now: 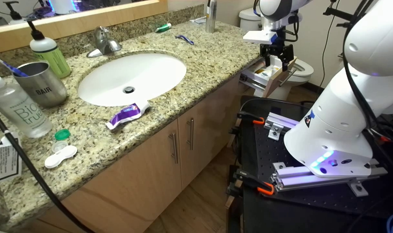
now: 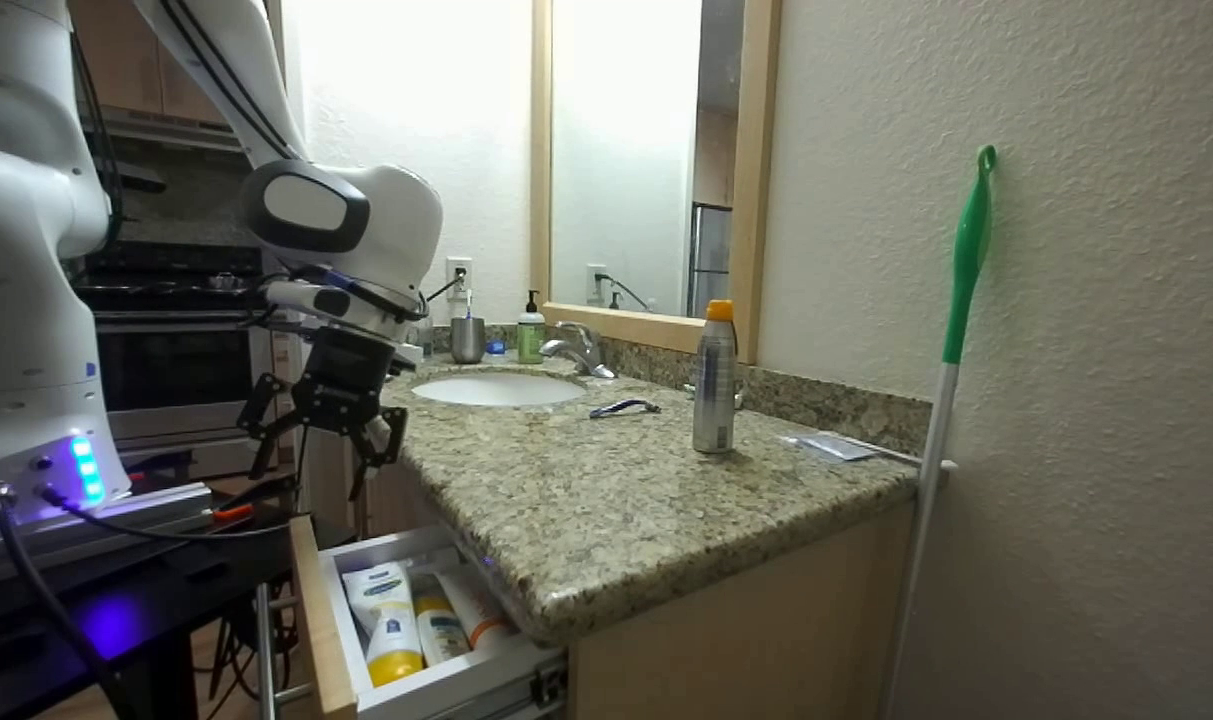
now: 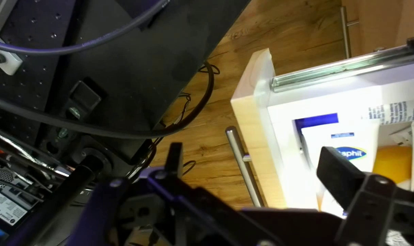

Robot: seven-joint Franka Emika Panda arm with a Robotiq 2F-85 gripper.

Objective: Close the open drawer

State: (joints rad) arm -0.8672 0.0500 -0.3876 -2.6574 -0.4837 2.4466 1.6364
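Speckled bathroom counter [image 2: 586, 510], oval sink [image 1: 134, 77] set in — drawer [image 2: 321, 625] stands pulled out from under the counter's end, tubes [image 2: 384, 605] inside. Gripper [image 2: 307, 478] hangs above the drawer — fingers [image 3: 338, 177] well apart.

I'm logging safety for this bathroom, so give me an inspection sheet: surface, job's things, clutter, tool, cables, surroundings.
Surface: speckled countertop with a white sink set in it.
Job's things: drawer pulled out, not yet closed; toiletries lie inside.
Clutter: purple tube between sink and front edge; lens case, razor and upright spray can also on the countertop.
Tool: open, near the drawer; a gap shows between them in an exterior view.
Held by it: nothing seen.
Cables: black cable crosses in front of the countertop in an exterior view, contact unclear.
Surroundings: toilet beyond the drawer; green-handled pole leaning on the wall; cabinet doors shut.
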